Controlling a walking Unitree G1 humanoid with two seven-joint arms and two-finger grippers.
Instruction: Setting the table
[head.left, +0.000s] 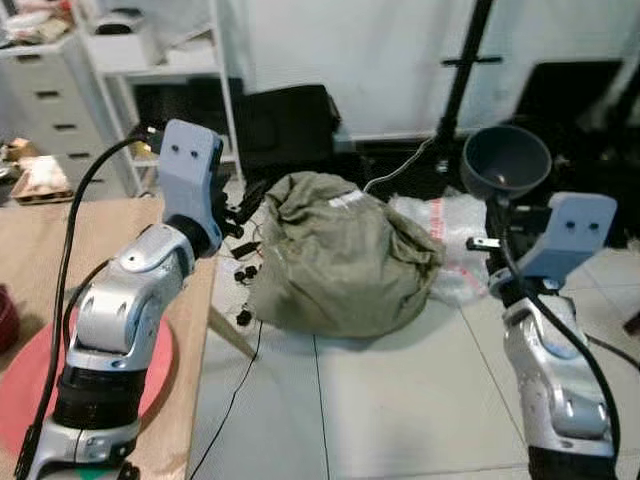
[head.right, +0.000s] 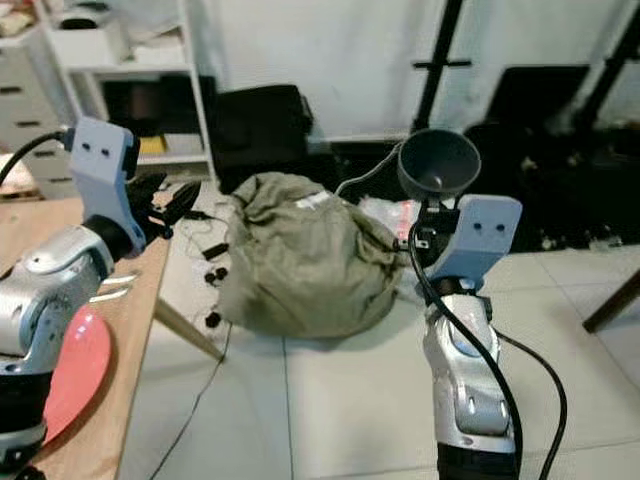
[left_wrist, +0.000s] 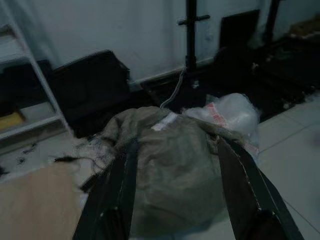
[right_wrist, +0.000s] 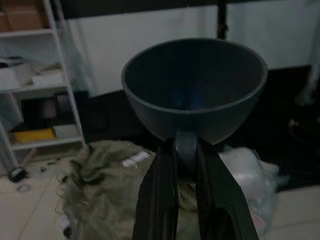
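1. A dark grey bowl (right_wrist: 195, 90) is held up in the air by the right tool (right_wrist: 186, 160). The tool's two black fingers are closed tight on the bowl's handle.
2. The bowl is seen above the green sack (head.left: 335, 250) on the floor, well away from the wooden worktop (head.left: 60, 260).
3. Nothing can be seen inside the bowl.
4. The left tool (left_wrist: 175, 200) is wide open and nothing is held in it. It is raised by the worktop's edge, pointed at the sack.
5. A red plate (head.left: 30, 385) lies on the worktop, away from the sack.
6. The bowl is held by a small bit only. It could slip and fall if it is swung fast.
7. The left arm could be bumped on the way to the worktop.
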